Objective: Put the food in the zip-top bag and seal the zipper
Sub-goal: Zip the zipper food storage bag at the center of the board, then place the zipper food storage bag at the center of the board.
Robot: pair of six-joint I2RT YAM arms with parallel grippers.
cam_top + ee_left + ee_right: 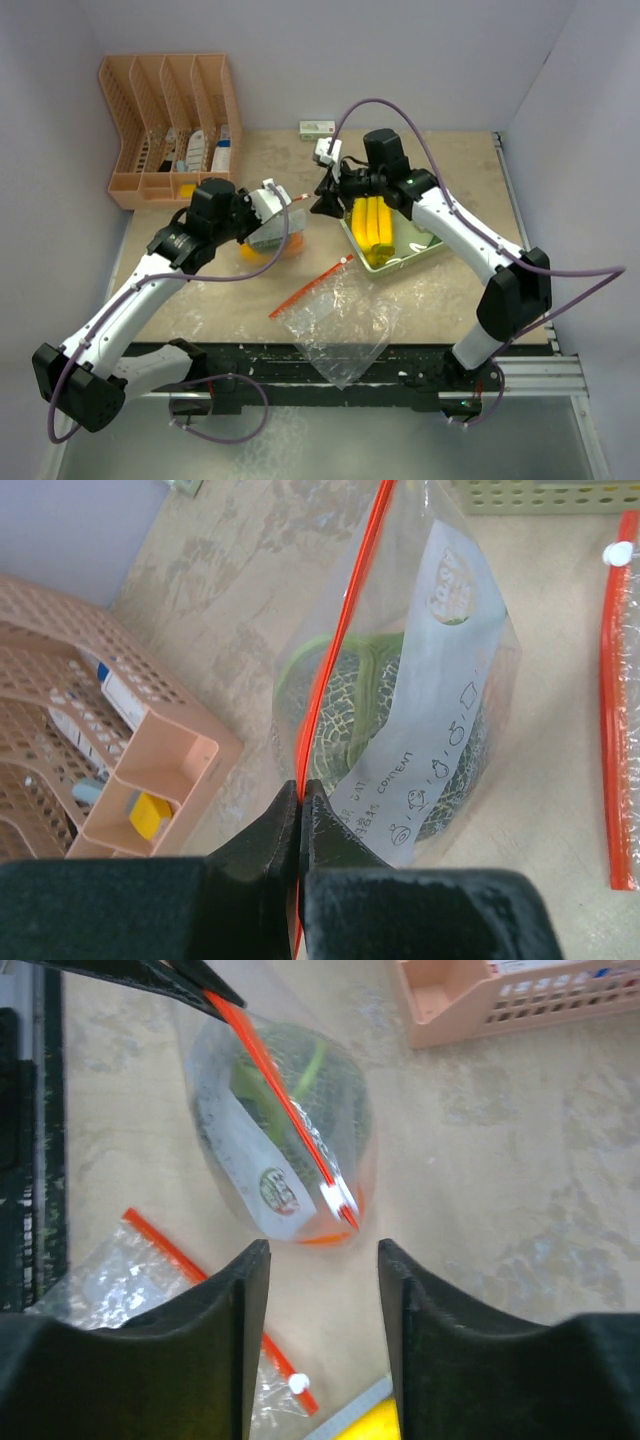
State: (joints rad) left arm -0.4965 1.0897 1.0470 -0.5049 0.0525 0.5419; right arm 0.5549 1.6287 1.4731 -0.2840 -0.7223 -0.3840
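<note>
Pinched together, the left gripper (300,798) has its black fingers clamped on the red zipper (345,630) at one end of the zip-top bag (400,700). The bag hangs away from the fingertips with the zipper line running off toward the right gripper. Inside it sit a green netted melon (340,720) and, low in the bag, an orange piece (325,1239) (whether the bag's bottom touches the table cannot be told). The left arm runs from its base at the near left corner diagonally up and to the right, its wrist bent toward the middle of the table.

The right gripper (322,1280) has its fingers spread apart, holding nothing, just beside the bag's other end and pointed at it. Its arm rises from the near right, bends at the elbow and stretches back to the left over the pale green tray (425,250), where the yellow bananas (372,225) lie.

A second bag (345,325), clear and flat with its own red strip, lies near the front edge of the beige, mottled table (450,170). A pink slotted organiser (170,120) stands at the far left corner and a small box (317,128) sits by the back wall. Plain pale walls (400,50) close in the back and both sides
</note>
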